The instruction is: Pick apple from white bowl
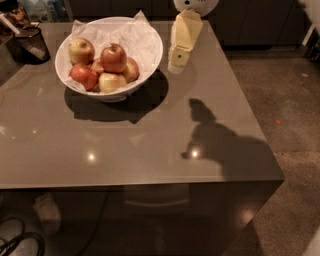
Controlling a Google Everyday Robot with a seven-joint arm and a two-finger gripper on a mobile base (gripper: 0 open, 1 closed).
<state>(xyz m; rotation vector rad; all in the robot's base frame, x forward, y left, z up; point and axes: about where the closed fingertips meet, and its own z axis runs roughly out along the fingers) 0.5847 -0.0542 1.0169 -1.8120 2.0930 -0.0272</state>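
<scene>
Glossy grey-brown tabletop (125, 150) fills most of the frame, with small light glints on its surface. In the upper left part stands the white bowl (151, 61), wide and round with sloping sides, lined with crumpled white paper (135, 35) whose corners stick up above the far rim. Several apples are heaped inside. The apple (114, 57), deep red with a small stem dimple on top, sits highest in the pile near the bowl's centre. Up and to its left lies a yellow apple (81, 50) with a red blush. Below that, an orange-red apple (82, 76) rests against the bowl's left wall. A pale apple (111, 82) lies at the front of the heap.

At the upper centre of the frame the pale yellow tool (176, 64) hangs point-down, just right of the bowl's rim and apart from the fruit. Whether it is wide or narrow cannot be told from this view, and it holds nothing that can be seen. Its white housing (196, 5) is cut off by the top edge.

A dark arm-shaped shadow (220, 145) lies across the right side of the tabletop. A small dark mesh basket (30, 44) stands at the far upper left corner. Speckled floor (280, 75) shows on the right, and cables (17, 240) curl at the lower left.
</scene>
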